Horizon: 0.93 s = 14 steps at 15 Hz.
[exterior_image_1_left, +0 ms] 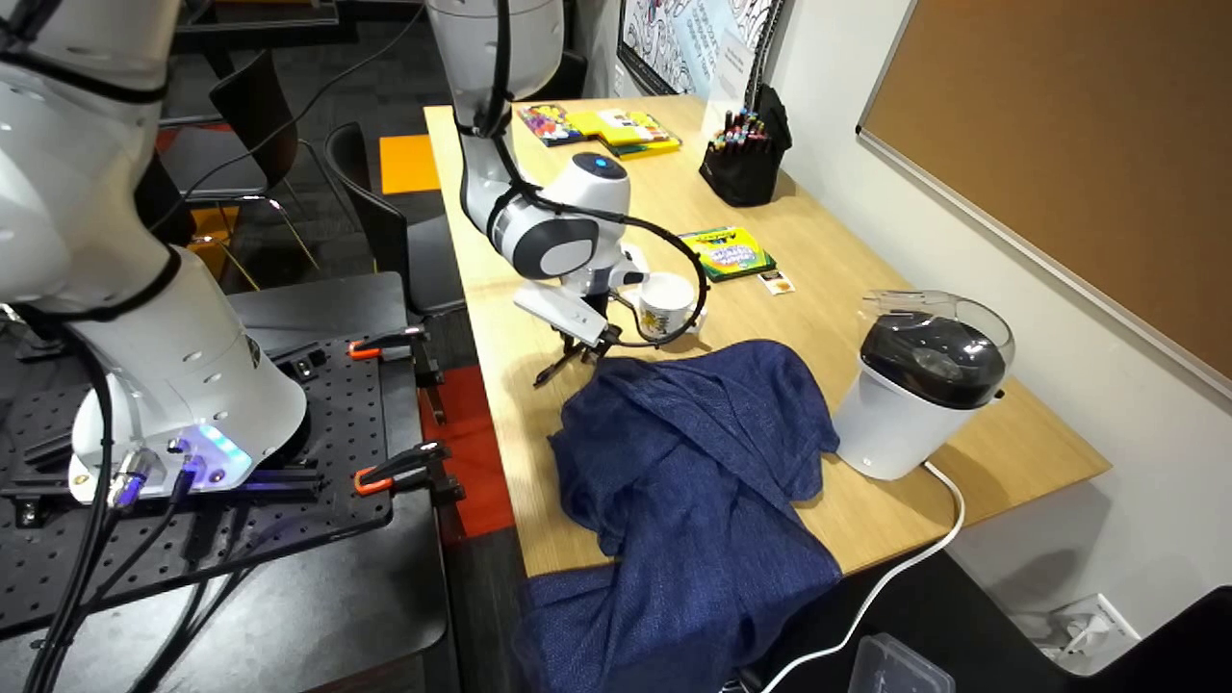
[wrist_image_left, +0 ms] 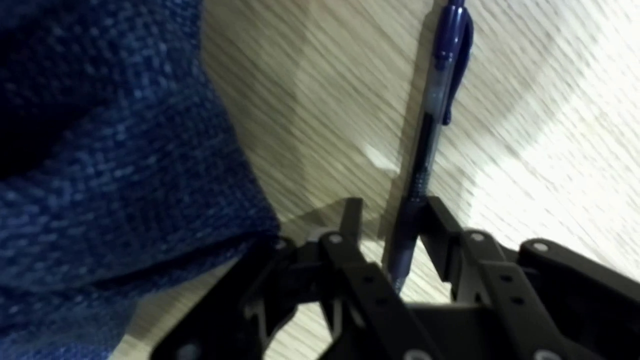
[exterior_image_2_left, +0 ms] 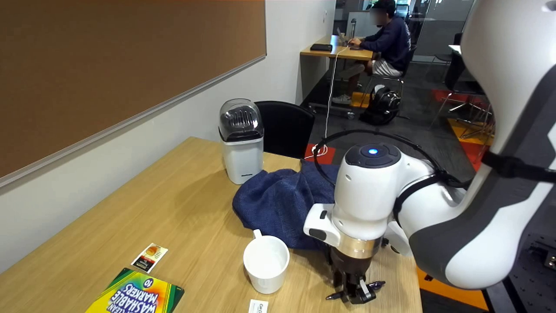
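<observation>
Wooden tabletop (exterior_image_2_left: pixel 191 234), robot-side edge: tool (wrist_image_left: pixel 395 218) sits narrow, loosely astride a pen (wrist_image_left: pixel 424 147); grasping step imo, needs a squeeze.

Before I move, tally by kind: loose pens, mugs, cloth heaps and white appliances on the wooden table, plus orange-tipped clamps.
Loose pen: 1
Mug: 1
Blue cloth heap: 1
White appliance: 1
Orange-tipped clamps: 2
Total: 6

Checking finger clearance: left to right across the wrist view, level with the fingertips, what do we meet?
Dark blue woven cloth, light wood-grain tabletop, black gripper fingertip, slim clear-barrelled pen with dark blue clip, second black gripper fingertip, tabletop again.
</observation>
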Available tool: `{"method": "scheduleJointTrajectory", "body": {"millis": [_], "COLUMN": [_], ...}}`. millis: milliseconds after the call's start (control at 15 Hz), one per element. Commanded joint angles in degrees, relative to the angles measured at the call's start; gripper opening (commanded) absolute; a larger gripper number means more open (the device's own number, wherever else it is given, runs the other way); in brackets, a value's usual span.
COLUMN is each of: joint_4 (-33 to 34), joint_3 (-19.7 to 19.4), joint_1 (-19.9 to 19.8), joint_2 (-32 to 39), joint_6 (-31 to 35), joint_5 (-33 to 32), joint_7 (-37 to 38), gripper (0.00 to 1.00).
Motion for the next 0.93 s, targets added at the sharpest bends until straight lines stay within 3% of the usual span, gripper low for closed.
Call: {"method": "scheduleJointTrajectory", "body": {"millis": [0,133,467,867], "joint_4": [1.01,0.75,-0.44,-1.38], "joint_3": [0.84,0.10,0.20,-2.06], "joint_1": [-0.48,0.81,3.38,8.42], "joint_2": [0.61,-0.54,-4.70,-11.01], "joint_6": [-0.56,-1.35,-4.77,-5.23], "joint_5": [-1.13,-1.23,-0.61,-0.48], "joint_7": [0.77,1.75,3.86,11.63], "gripper": [0.05,0.00,0.03,0.03]}}
